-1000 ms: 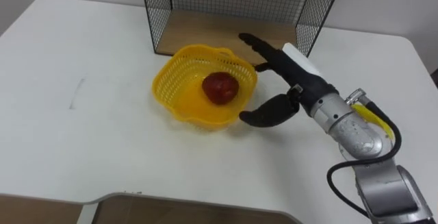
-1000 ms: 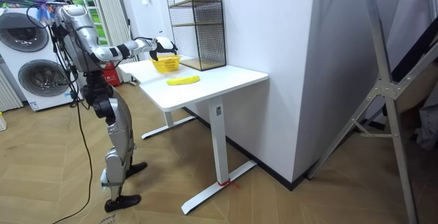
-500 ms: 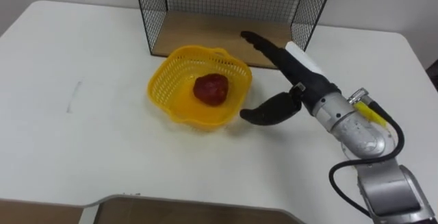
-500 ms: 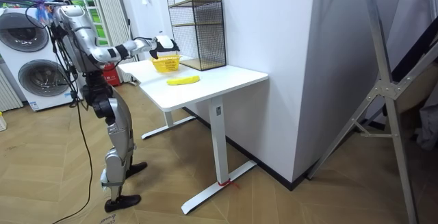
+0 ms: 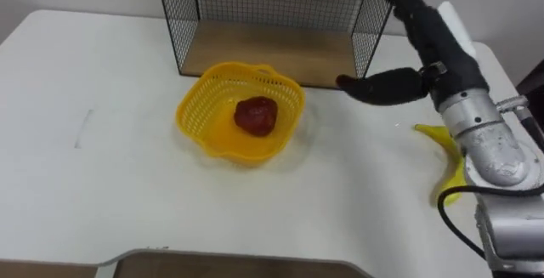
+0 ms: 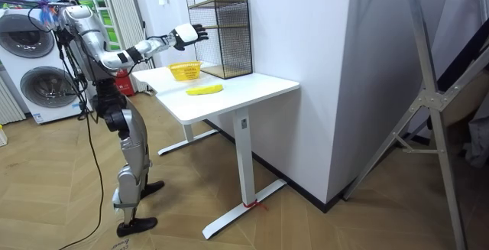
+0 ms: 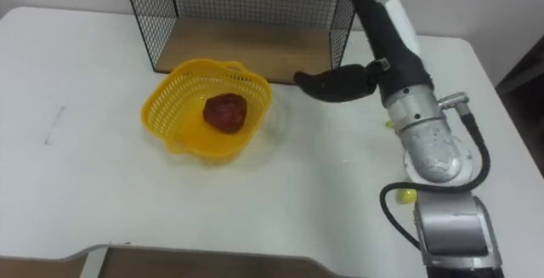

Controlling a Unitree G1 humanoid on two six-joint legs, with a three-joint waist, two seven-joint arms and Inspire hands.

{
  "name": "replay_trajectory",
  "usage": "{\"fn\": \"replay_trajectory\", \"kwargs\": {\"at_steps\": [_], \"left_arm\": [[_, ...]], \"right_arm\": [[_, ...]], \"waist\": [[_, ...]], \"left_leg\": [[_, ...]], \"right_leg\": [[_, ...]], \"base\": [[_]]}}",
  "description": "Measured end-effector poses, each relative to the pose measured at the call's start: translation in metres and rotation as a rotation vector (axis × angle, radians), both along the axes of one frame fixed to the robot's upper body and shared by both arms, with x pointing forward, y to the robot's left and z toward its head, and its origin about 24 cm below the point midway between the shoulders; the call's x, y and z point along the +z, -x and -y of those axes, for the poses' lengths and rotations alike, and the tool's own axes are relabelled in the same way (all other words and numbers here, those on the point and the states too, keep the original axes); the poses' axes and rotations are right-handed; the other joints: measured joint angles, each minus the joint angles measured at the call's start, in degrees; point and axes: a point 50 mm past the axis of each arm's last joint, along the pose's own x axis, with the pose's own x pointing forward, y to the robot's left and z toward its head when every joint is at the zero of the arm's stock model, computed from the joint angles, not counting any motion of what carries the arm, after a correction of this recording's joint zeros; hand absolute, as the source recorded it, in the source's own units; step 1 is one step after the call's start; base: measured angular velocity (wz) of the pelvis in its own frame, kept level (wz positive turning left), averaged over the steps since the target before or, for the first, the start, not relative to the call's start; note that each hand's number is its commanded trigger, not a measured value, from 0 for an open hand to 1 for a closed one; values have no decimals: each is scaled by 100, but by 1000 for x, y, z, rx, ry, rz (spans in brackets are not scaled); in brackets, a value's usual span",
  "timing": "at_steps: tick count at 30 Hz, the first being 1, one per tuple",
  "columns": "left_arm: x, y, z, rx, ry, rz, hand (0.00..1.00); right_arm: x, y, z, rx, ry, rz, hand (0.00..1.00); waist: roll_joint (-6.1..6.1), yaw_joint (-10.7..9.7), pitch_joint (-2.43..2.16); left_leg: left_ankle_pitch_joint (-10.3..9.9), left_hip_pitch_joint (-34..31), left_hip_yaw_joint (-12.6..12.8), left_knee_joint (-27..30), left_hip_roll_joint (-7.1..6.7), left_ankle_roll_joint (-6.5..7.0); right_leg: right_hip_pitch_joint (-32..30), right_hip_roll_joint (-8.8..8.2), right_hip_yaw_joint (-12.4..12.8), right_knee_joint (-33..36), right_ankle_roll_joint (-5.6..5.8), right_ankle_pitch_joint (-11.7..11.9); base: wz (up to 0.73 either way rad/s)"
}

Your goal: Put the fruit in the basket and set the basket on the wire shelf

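A yellow mesh basket point(image 5: 191, 116) rests on the white table point(image 5: 102, 176), just in front of the wire shelf point(image 5: 263, 50). A dark red fruit point(image 5: 255, 115) lies inside it. My right hand point(image 5: 429, 36) hangs open in the air to the right of the basket, its straight fingers reaching up past the shelf's right front post and its thumb pointing left. It touches nothing. A yellow banana point(image 5: 446, 155) lies on the table at the right, partly hidden behind my forearm. In the room view the hand point(image 6: 186, 36) is raised above the basket point(image 6: 186, 70).
The wire shelf point(image 6: 229, 32) is a tall black mesh cage with a wooden floor at table level and an open front. The table's near edge point(image 5: 255, 257) runs along the bottom. Washing machines point(image 6: 38, 66) stand behind me in the room view.
My right hand has risen from the table beside the basket and swung up and to the right. The basket with the red fruit stays where it was.
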Motion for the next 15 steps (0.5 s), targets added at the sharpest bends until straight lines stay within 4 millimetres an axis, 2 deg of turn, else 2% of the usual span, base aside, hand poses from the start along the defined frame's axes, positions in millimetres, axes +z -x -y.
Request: {"fn": "replay_trajectory", "kwargs": {"at_steps": [1,4,6,8,11,15], "left_arm": [[0,0,-1,2,-2,2,0],[0,3,-1,27,0,-3,0],[0,7,-2,45,-2,-10,0],[0,12,-4,68,-12,-28,0],[1,14,-6,79,-19,-44,0],[1,14,-7,81,-26,-47,0]], "right_arm": [[3,1,8,-41,-20,25,0],[3,2,27,-158,-53,55,0],[-5,2,37,-214,-73,37,0],[-24,0,48,-287,-92,-35,0],[-43,3,56,-340,-100,-124,0],[-57,3,62,-379,-99,-185,0]], "waist": [[14,-17,32],[32,-95,42],[72,-168,47],[126,-281,10],[201,-345,-41],[171,-371,-48]], "left_leg": [[-3,8,-10,20,0,1],[-4,-13,-13,26,-3,1],[-3,-15,-15,28,-3,2],[-3,-15,-9,25,-3,2],[-1,1,9,9,-3,3],[5,14,23,1,1,1]], "right_leg": [[34,3,-4,-27,1,1],[46,6,-39,-84,4,3],[44,5,-42,-81,3,3],[36,2,-41,-81,4,2],[27,-2,-34,-76,4,2],[18,-2,-8,-71,4,2]], "base": [[4],[0],[0],[0],[-3],[-1]]}}
